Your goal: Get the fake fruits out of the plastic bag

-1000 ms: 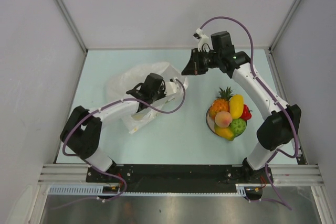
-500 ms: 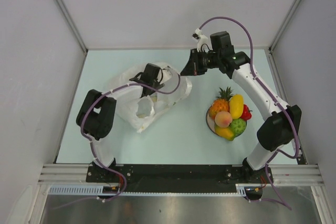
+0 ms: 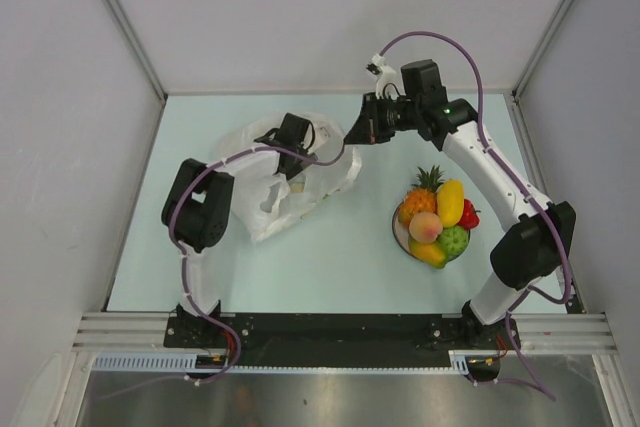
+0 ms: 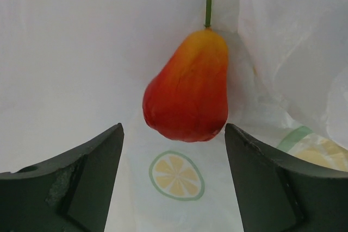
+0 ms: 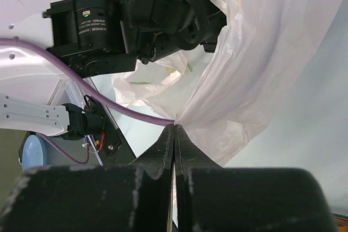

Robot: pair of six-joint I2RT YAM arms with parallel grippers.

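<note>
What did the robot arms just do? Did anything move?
The left gripper pushed farther into the bag, away from its own base, and the bag shifted with it. The gripper is open, with a red-orange fruit just ahead of it, not gripped. The right gripper stayed shut on the bag's edge, and the fruit pile on the right did not move.

red-orange fruit [image 4: 186,93], plastic bag [image 4: 70,52], parted tool [image 4: 173,130]
</note>
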